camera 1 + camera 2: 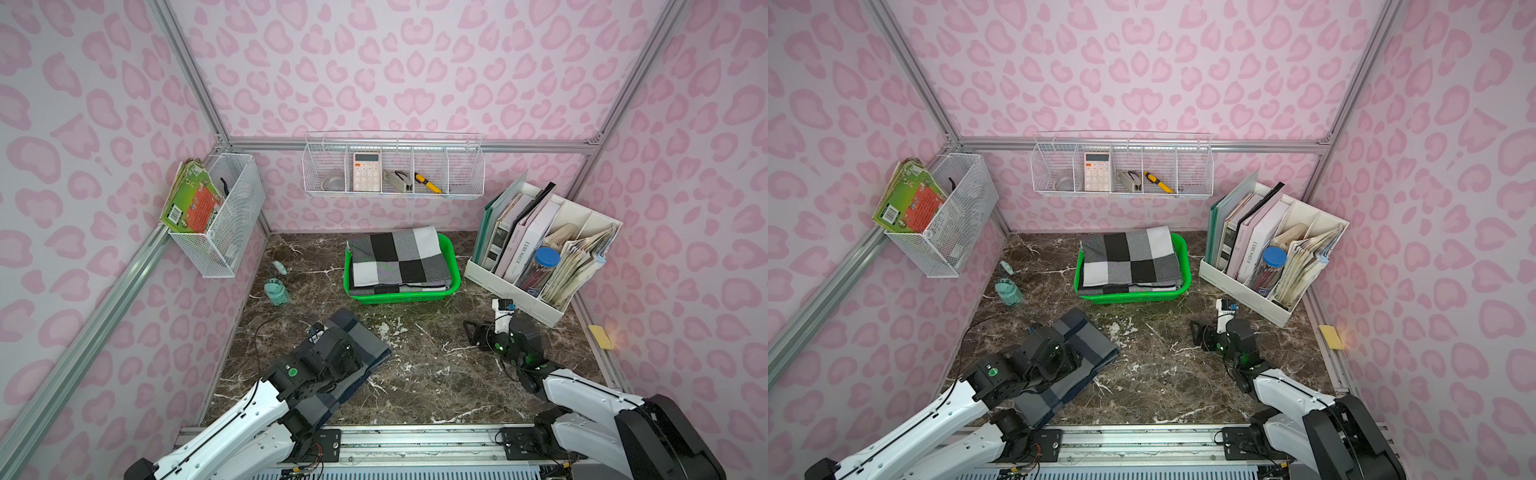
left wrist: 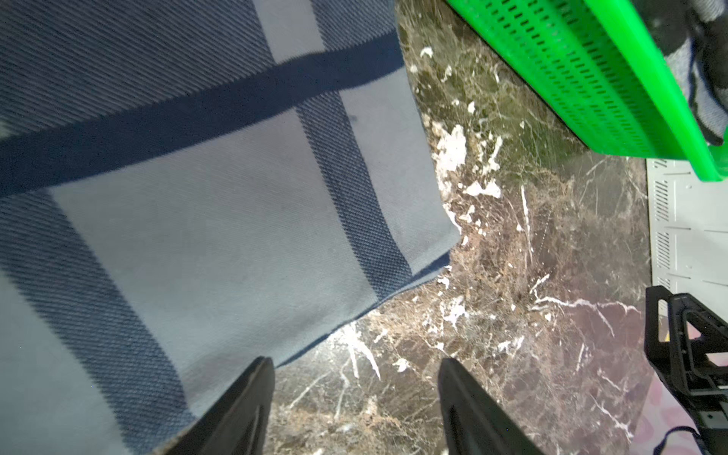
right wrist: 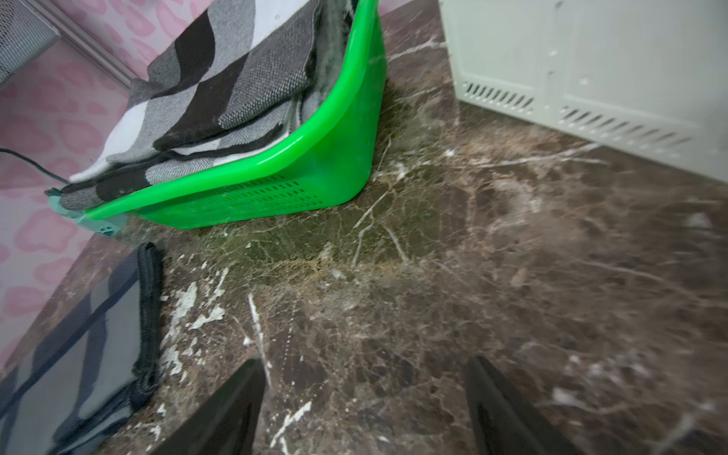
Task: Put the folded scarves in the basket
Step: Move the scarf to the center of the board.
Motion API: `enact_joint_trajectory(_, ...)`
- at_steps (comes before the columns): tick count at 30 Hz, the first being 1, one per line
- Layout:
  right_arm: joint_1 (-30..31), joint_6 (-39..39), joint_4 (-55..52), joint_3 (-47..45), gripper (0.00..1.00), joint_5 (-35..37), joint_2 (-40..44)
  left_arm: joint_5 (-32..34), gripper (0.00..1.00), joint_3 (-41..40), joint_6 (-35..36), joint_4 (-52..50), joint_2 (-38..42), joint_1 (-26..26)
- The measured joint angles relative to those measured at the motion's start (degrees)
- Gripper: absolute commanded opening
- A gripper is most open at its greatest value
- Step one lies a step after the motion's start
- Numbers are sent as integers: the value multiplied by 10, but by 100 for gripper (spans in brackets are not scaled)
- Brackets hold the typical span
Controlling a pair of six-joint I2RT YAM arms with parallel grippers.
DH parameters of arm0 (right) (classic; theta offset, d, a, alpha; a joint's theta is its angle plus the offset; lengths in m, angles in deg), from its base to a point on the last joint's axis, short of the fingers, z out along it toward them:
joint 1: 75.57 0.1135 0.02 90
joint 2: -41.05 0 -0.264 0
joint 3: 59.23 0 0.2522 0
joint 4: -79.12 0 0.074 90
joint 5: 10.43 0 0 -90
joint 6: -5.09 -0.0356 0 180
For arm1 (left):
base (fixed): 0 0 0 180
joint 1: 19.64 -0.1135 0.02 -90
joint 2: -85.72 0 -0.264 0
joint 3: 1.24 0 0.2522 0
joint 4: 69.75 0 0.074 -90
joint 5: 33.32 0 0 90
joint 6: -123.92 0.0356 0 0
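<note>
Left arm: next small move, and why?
Probably lower the left gripper and close on the edge of the blue-grey scarf: its jaws stand open astride that edge, and the scarf lies folded on the table, outside the green basket, which already holds a checked scarf.

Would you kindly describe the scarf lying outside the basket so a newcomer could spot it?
On the dark marble table, look nearer than the green basket, beneath the left gripper. There lies a flat folded scarf, blue-grey with navy stripes, unlike the black-white-grey checked scarf inside the basket.
</note>
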Motion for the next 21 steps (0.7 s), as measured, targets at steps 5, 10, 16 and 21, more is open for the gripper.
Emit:
enact_joint_trajectory(5,113,-60,-27,105,81,-25,-101,31,70,-8,8,-12,33,0)
enact_joint_trajectory(10,224,-115,-41,212,78,-49,-239,55,70,-19,19,-14,66,0)
enact_joint_trajectory(16,297,-141,-51,322,72,-64,-381,56,70,-60,23,-1,129,0)
enact_joint_trajectory(21,311,-146,-19,353,56,-77,-428,63,71,-82,13,-7,179,0)
